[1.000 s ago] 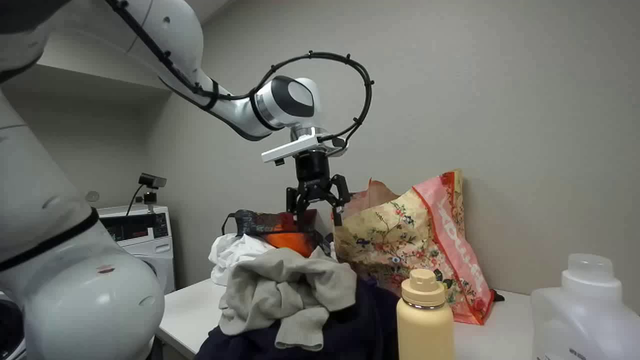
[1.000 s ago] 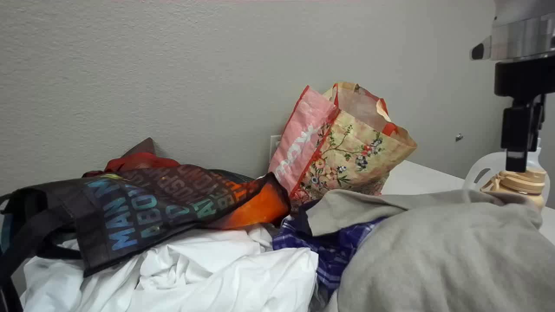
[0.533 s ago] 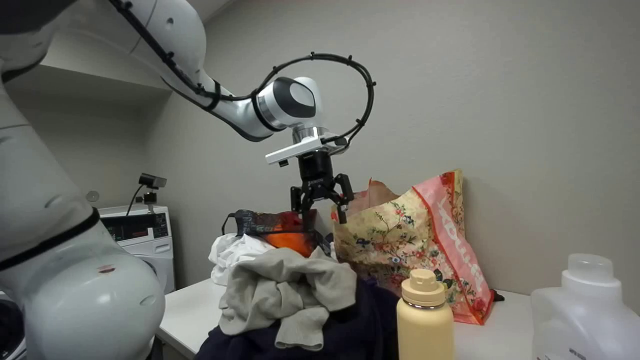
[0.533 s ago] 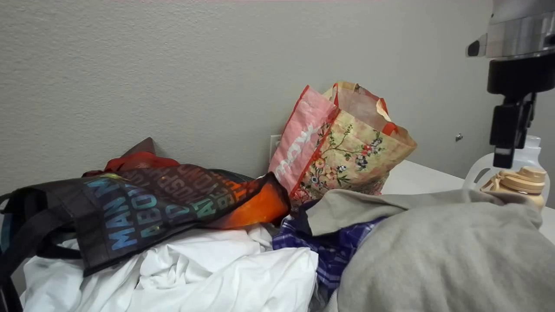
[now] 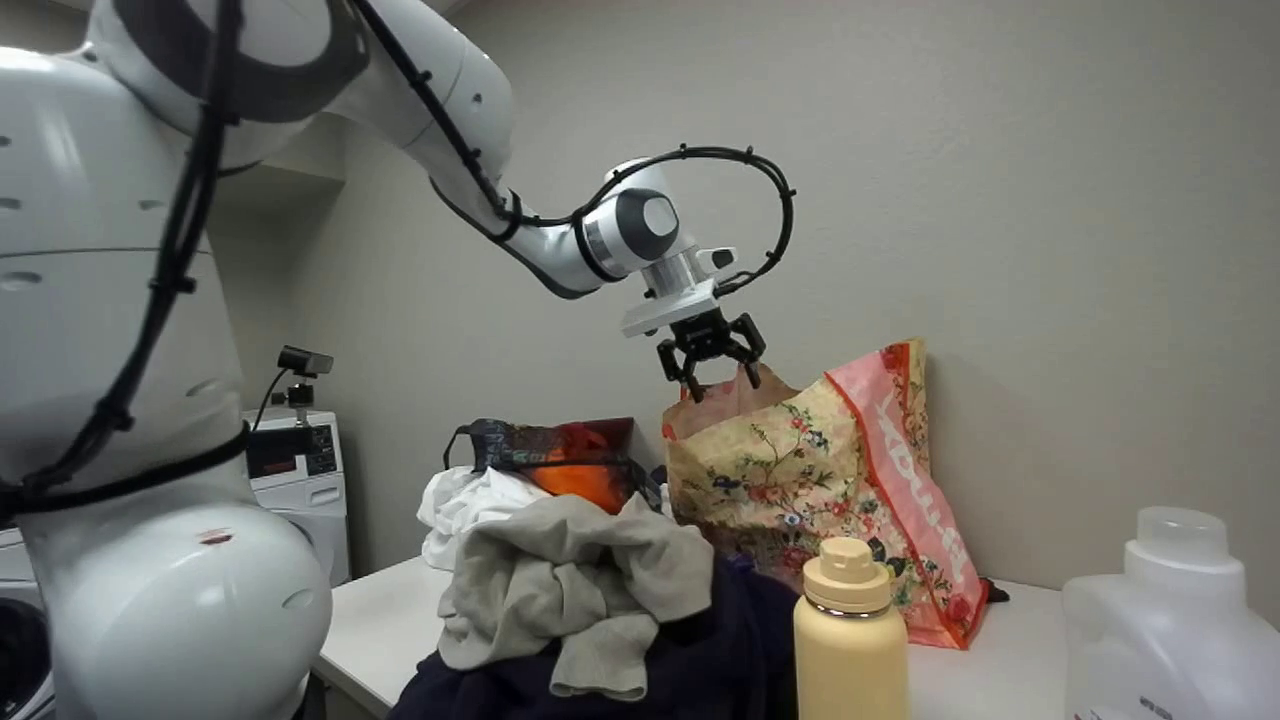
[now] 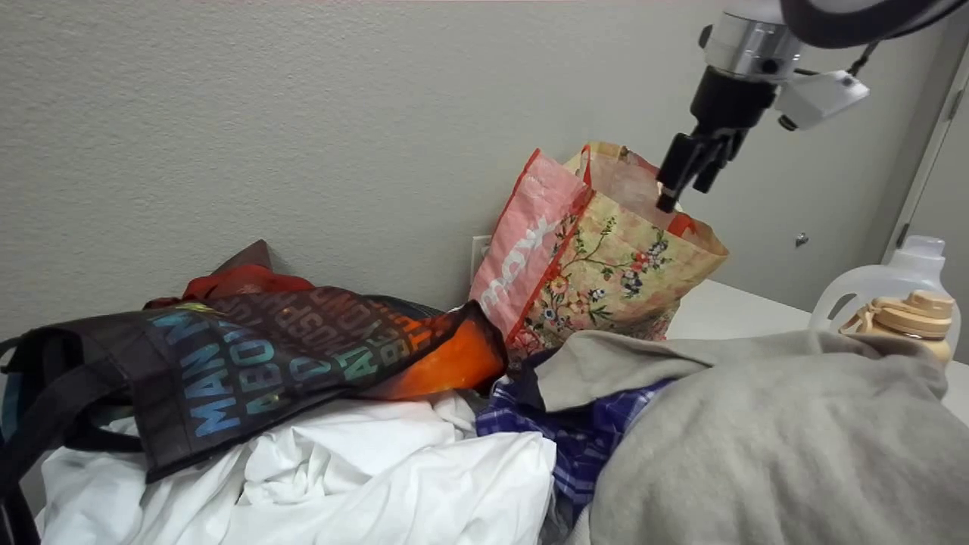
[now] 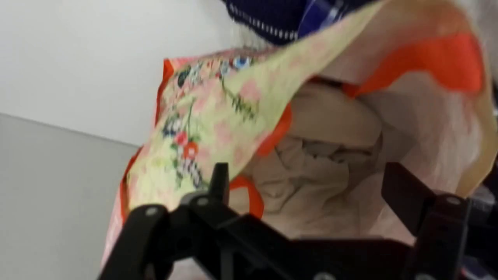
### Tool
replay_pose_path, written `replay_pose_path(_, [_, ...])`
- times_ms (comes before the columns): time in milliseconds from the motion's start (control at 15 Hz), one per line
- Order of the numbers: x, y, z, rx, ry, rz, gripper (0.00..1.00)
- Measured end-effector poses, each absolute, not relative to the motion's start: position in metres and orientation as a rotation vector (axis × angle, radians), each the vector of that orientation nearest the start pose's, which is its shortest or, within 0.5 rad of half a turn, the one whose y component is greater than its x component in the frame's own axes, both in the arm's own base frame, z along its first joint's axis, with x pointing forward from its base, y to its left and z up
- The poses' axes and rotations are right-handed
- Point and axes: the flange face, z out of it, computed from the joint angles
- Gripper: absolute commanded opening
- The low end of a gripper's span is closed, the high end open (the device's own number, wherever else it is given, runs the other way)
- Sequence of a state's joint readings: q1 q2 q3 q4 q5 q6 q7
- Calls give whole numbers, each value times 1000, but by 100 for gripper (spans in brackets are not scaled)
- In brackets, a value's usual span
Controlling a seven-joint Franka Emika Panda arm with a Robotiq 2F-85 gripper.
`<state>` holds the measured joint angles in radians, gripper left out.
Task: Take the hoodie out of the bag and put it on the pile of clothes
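- Wrist view: the tan hoodie [image 7: 303,190] lies inside the floral bag [image 7: 210,128]; the gripper [image 7: 307,177] has its fingers spread.
- In an exterior view, the clothes pile [image 5: 585,575] sits beside the bag.
- In an exterior view, the gripper [image 6: 685,195] hangs tilted above the bag's mouth.

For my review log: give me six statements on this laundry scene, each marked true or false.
1. The claw is open. True.
2. Tan cloth lies inside the floral bag. True.
3. The claw grips a garment. False: it holds nothing.
4. The grey garment lies over navy clothing. True.
5. A red bottle stands near the floral bag. False: the drink bottle is pale yellow.
6. The floral bag is closed at the top. False: it gapes open.
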<state>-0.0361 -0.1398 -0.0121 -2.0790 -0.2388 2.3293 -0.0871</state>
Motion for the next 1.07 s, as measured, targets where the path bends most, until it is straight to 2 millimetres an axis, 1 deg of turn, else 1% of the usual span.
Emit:
replay_pose_path(133, [583,-31,543,-3273,-262,-781,100])
replay_pose_path(200, [598,-32,545,-3261,-247,-834,100])
replay_pose_path(267, [613,-35,542,-3250,-235,-875,100])
replay_pose_path(333, [626,-37,534,-3241,-217,-901,100])
replay_pose_path(467, [650,-45,507,-3232,-173,-917,100])
replay_pose_path(667, [677,-60,450,-3232,-107,-907,100])
replay_pose_path(800, [692,-68,413,-3226,-70,-920,100])
replay_pose_path(933, [704,-70,386,-3202,-38,-975,100])
replay_pose_path(1067, [715,-67,364,-3177,-5,-1029,100])
